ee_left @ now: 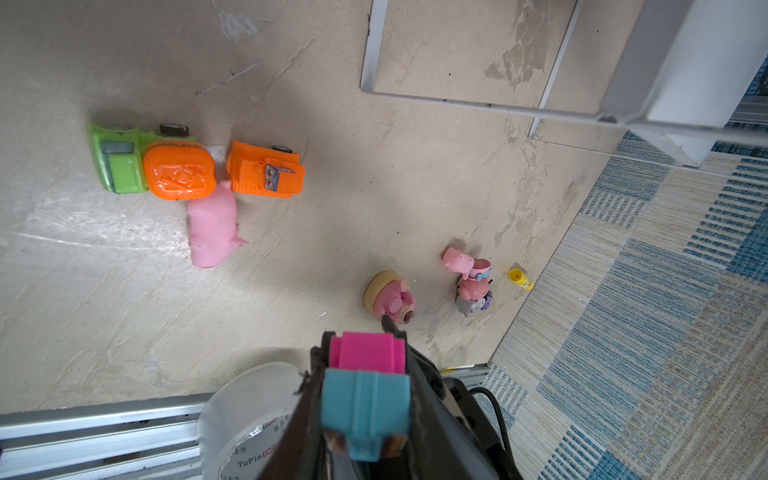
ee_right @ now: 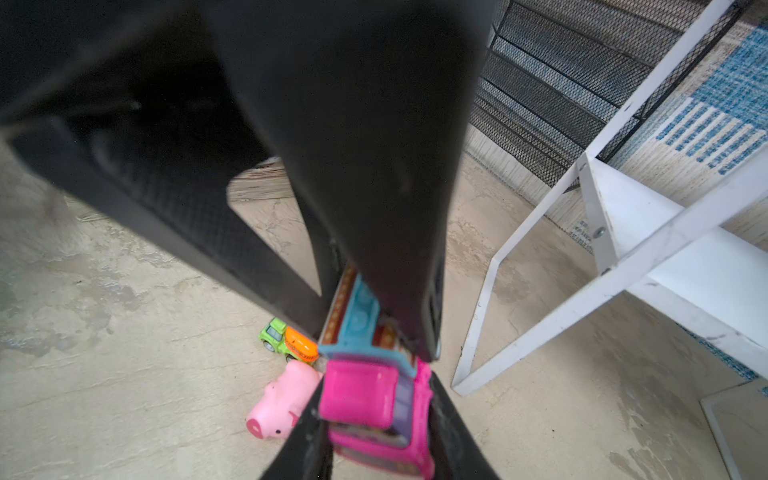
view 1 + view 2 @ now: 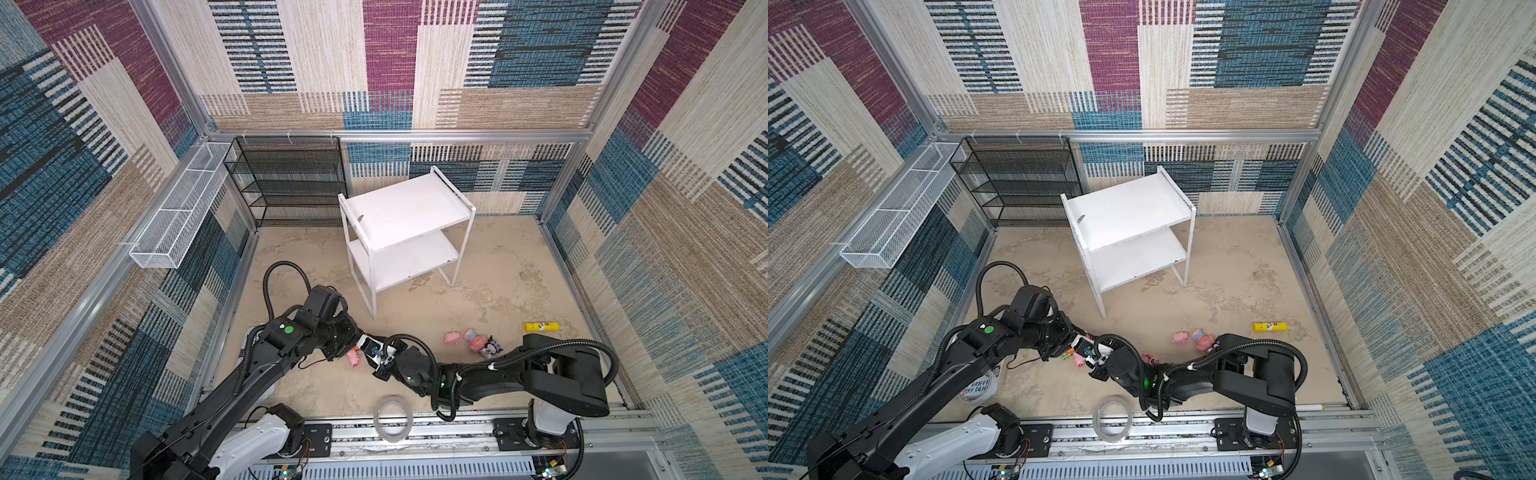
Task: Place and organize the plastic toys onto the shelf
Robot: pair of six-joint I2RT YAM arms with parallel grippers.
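The left jaws are drawn narrow and pinch the pink car [image 1: 365,399] at its teal end, one finger on each side. The right jaws come at the same car [image 2: 357,399] from the opposite way, and their fingers press against its pink flanks. The car therefore hangs between the two sets of jaws, clear of the bench [image 3: 498,270], near the front and a little left of middle. This double hold looks like a pass from left to right, probably because the shelf [image 3: 399,208] stands farther back and more to the right. One set of jaws would have to let go before the car can travel. Just under the meeting point a pig [image 1: 214,224] lies on its side, touching the green car [image 1: 149,160], with the orange car [image 1: 266,172] right beside them. A second pig on a cream base [image 1: 390,297] lies a little to the right. Farther right, still near the front, a tight cluster of pink figures [image 3: 461,338] and a black-white figure [image 3: 491,349] sits on the bench. The yellow tube [image 3: 540,327] lies just beyond that cluster. Both shelf boards are bare, so no toy is in place yet. A tape roll [image 3: 392,417] rests at the near edge.
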